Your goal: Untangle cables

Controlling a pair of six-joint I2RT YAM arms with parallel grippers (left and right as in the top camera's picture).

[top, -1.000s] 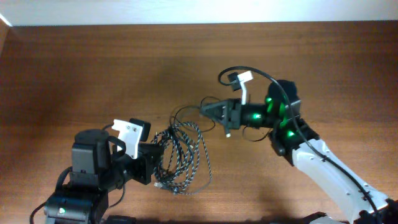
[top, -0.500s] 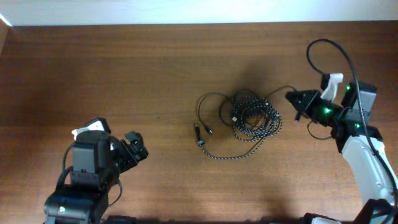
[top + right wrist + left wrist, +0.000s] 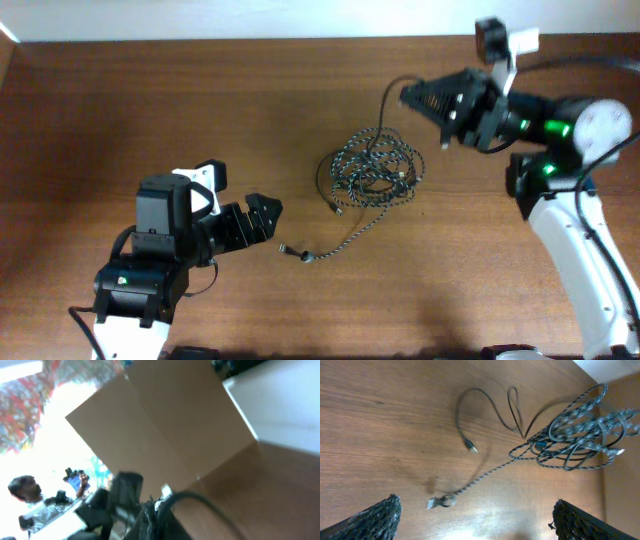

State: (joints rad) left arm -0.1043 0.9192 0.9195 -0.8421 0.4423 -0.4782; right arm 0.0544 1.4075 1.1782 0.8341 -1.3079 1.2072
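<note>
Mid-untangling: the right gripper (image 3: 408,97), upper right, has its jaws clenched on the black cable (image 3: 384,115), raised above the knot (image 3: 375,170). The left gripper (image 3: 268,218), lower left, jaws released, should probably take the speckled cable (image 3: 345,235) by its loose tail.

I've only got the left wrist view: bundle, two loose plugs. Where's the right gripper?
Observer: The right gripper is past the bundle, at its far right side.
Operator: Open or shut?
Observer: Shut, apparently on the black cable, which arches from the bundle to its tip.
Operator: Can its wrist camera show me the knot?
Observer: No. It points away from the table, mostly at cardboard.
</note>
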